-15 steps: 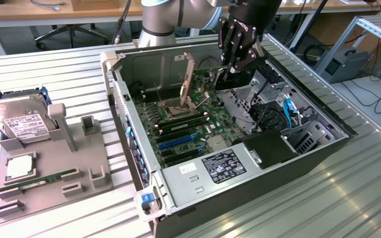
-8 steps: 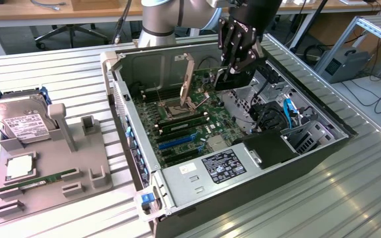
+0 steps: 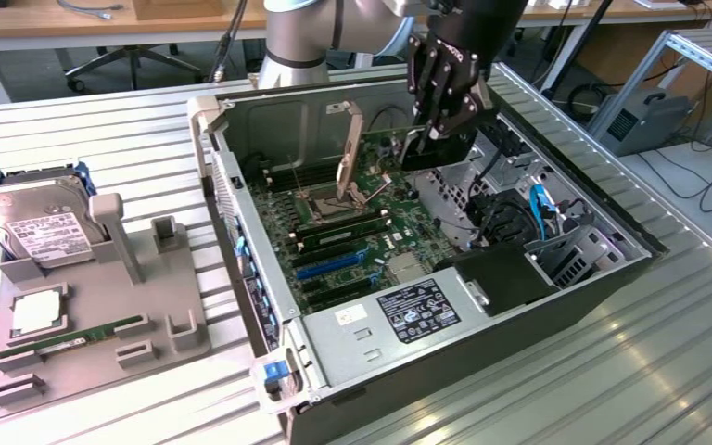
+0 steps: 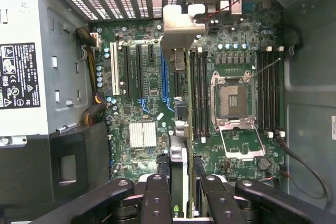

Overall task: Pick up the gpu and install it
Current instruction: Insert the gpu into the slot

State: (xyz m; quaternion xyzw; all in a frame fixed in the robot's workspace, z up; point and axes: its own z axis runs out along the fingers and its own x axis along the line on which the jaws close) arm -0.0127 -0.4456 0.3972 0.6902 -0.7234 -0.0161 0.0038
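Note:
My gripper (image 3: 438, 125) is shut on the gpu (image 3: 440, 150), a green card with a black cooler, and holds it on edge above the open computer case (image 3: 226, 185). The card hangs over the motherboard (image 3: 369, 232), clear of it. In the wrist view the gpu (image 4: 180, 156) runs edge-on away from my gripper (image 4: 185, 195). Its silver end bracket (image 4: 178, 24) points toward the case's rear slot grilles. It hovers between the blue expansion slot (image 4: 167, 77) and the black memory slots (image 4: 198, 93). Black fingers (image 4: 157, 198) clamp it from both sides.
The open CPU socket (image 4: 233, 100) with its raised lever (image 3: 353, 148) lies beside the card. The power supply (image 3: 412, 311) lies along the case's near side, and the drive cage with cables (image 3: 517, 213) is at its right end. A grey fixture (image 3: 84, 362) at the exterior view's left holds a hard drive (image 3: 41, 227) and RAM stick (image 3: 71, 336).

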